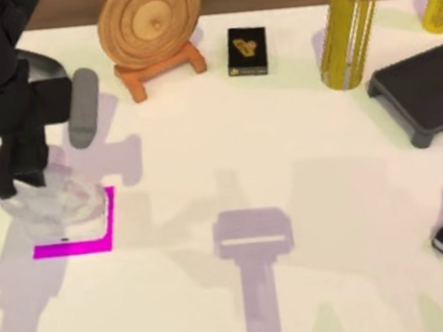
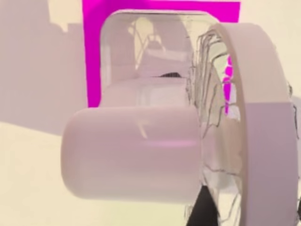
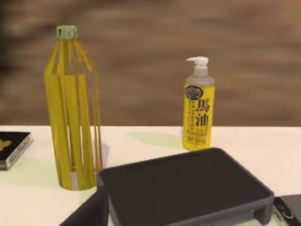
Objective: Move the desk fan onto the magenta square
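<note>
Left claw (image 1: 9, 181): at the table's left side, directly above the fan, arm coming in from the top-left corner of the top view; whether its fingers grip the fan or stand open I cannot tell.
Fan (image 1: 52, 206): right beneath the left claw, pale and see-through, sitting over the square; in the left wrist view (image 2: 155, 141) the motor housing and cage fill the frame.
Square (image 1: 96, 241): under the fan, below the left claw; only its right and near edges show past the fan base in the top view, and magenta (image 2: 91, 56) shows behind the base in the wrist view.
Grey bar (image 1: 84, 106): just right of the left arm, farther back than the claw.
Wooden disc (image 1: 151, 21): on an orange stand, far back and right of the left claw.
Black box (image 1: 247, 51): right of the disc.
Yellow bottle (image 1: 347, 27): well right of the claw, at the back.
Pump bottle (image 3: 199, 106): behind the tray.
Tray (image 1: 424, 90): dark, at the right edge.
Right arm: not seen in the top view; its wrist camera faces the bottles and tray.
</note>
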Robot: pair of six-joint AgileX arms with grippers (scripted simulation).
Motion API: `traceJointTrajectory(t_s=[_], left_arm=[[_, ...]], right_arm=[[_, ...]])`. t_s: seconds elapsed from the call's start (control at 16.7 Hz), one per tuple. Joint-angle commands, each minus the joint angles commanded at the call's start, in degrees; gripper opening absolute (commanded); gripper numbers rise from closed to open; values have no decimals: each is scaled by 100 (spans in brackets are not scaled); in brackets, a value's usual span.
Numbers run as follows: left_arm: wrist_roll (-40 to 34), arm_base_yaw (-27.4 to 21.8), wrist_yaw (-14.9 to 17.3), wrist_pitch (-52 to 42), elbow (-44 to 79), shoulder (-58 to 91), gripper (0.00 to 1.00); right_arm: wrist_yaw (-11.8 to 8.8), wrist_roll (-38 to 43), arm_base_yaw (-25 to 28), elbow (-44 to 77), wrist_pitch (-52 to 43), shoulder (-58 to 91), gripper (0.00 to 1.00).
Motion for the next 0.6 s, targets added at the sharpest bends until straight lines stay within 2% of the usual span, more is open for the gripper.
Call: traceJointTrajectory(t_s=[0.36,0.6], left_arm=[[0,0,0,0,0,0,98],[0,0,0,0,0,0,100]], right_arm=[[0,0,0,0,0,0,100],[0,0,0,0,0,0,100]])
